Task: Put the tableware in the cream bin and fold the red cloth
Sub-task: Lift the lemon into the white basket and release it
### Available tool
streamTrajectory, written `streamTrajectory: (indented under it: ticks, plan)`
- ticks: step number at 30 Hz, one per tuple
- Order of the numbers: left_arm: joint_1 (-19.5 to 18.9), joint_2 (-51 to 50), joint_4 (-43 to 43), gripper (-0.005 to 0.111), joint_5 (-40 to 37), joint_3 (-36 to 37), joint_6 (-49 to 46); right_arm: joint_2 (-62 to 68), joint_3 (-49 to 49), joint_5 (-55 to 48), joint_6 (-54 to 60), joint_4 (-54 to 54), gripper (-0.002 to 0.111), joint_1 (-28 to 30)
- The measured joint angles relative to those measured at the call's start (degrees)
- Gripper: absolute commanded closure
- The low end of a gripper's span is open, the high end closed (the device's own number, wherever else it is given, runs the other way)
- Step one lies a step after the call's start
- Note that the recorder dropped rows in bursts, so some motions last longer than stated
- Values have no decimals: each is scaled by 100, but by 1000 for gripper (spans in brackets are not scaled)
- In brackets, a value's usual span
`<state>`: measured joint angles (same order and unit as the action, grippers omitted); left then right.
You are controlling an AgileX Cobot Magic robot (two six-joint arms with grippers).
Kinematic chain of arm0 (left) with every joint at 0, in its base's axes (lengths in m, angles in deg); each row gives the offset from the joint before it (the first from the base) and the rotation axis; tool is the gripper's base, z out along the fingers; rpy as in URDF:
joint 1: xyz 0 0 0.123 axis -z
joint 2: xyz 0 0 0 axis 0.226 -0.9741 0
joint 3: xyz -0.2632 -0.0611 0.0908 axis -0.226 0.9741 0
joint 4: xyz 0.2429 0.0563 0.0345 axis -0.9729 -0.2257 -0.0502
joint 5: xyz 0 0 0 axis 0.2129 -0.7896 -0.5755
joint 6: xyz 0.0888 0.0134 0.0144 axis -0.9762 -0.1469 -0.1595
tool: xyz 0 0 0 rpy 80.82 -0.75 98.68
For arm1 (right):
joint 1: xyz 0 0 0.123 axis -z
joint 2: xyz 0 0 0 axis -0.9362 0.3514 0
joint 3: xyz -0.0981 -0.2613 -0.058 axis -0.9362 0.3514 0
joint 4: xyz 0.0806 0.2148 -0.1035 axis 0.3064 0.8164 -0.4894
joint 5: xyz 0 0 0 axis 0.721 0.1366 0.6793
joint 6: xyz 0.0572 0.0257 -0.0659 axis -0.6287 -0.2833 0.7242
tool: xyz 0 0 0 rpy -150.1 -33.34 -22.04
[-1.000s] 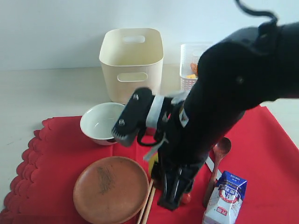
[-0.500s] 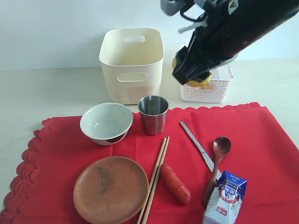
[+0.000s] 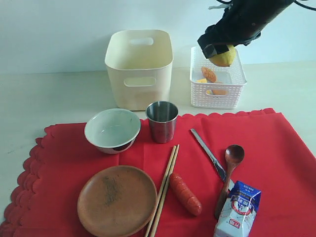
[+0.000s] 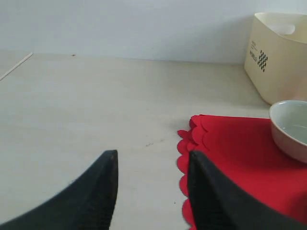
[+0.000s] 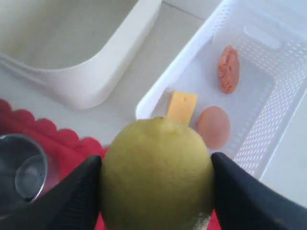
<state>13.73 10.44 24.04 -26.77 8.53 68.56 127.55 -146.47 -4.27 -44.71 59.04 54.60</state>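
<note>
On the red cloth (image 3: 276, 148) lie the pale bowl (image 3: 112, 129), steel cup (image 3: 162, 120), brown wooden plate (image 3: 117, 200), chopsticks (image 3: 163, 195), knife (image 3: 207, 153) and dark spoon (image 3: 228, 173). The cream bin (image 3: 139, 66) stands behind them and looks empty. My right gripper (image 3: 220, 52) hangs above the white lattice basket (image 3: 217, 96), shut on a yellow-green lemon (image 5: 157, 177). My left gripper (image 4: 152, 160) is open with nothing between its fingers, held well above bare table beside the cloth's scalloped edge (image 4: 184, 143). It does not show in the exterior view.
A sausage (image 3: 186, 193) and a milk carton (image 3: 238, 210) lie on the cloth near the front. In the basket are a cheese block (image 5: 182, 107), an egg (image 5: 213, 126) and an orange piece (image 5: 229, 69).
My right arm has lifted off the middle of the cloth and swung back and to the right with the lemon, ending above the lattice basket. The tableware has not moved.
</note>
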Motion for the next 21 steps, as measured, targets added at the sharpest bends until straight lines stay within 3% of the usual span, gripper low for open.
streamTrajectory:
  ticks: [8, 21]
  plan:
    - [0, 0, 0, 61, 0, 0, 0, 1305, -1266, 23, -11, 481, 108, 488]
    - [0, 0, 0, 61, 0, 0, 0, 2909, -2928, -542, -22, 306, 108, 541]
